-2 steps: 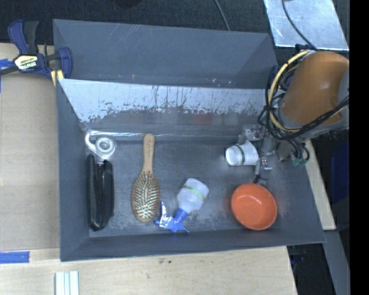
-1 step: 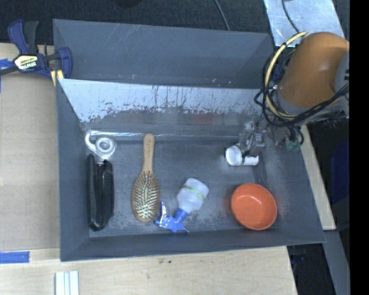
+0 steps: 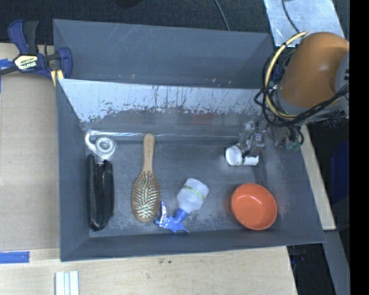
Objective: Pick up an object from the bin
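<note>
Small white lumpy thing (image 3: 240,157) sitting back right on the bin (image 3: 172,60) floor. Gripper (image 3: 252,144) down right beside it, touching or near enough. Can't tell how far open, or whether gripping anything. Orange bowl (image 3: 254,206) just in front, clear bottle (image 3: 191,196) and wooden hairbrush (image 3: 146,189) further left.

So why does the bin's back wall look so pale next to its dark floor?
Camera view: the sloped back wall throws light back as a pale glare band; the floor stays dark and even; the clear ring at its back left glints white.
</note>
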You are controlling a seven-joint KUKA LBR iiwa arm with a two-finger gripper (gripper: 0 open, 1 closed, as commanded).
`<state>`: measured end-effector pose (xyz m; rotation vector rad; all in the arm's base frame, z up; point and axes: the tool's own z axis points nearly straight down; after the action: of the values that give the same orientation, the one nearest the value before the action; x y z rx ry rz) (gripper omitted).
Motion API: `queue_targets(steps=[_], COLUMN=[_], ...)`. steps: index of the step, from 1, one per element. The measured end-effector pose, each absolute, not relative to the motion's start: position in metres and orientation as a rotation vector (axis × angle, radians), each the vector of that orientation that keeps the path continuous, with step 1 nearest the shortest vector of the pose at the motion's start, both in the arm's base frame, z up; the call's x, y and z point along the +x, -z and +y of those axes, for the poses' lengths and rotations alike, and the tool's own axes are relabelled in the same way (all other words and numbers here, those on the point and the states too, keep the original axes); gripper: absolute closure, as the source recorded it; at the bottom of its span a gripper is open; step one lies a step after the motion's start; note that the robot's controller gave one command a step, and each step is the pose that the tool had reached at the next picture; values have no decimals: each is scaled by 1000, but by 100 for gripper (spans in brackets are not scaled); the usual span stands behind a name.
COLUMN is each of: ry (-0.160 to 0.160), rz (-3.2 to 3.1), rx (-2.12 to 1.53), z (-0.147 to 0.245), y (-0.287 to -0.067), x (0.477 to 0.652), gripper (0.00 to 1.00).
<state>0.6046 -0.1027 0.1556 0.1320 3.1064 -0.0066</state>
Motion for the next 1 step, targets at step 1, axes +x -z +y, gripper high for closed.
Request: queue_targets(steps=[1], ry=[18], rz=[3098], rx=[-89], z=[-154], y=[-208], x=[583], gripper=[0])
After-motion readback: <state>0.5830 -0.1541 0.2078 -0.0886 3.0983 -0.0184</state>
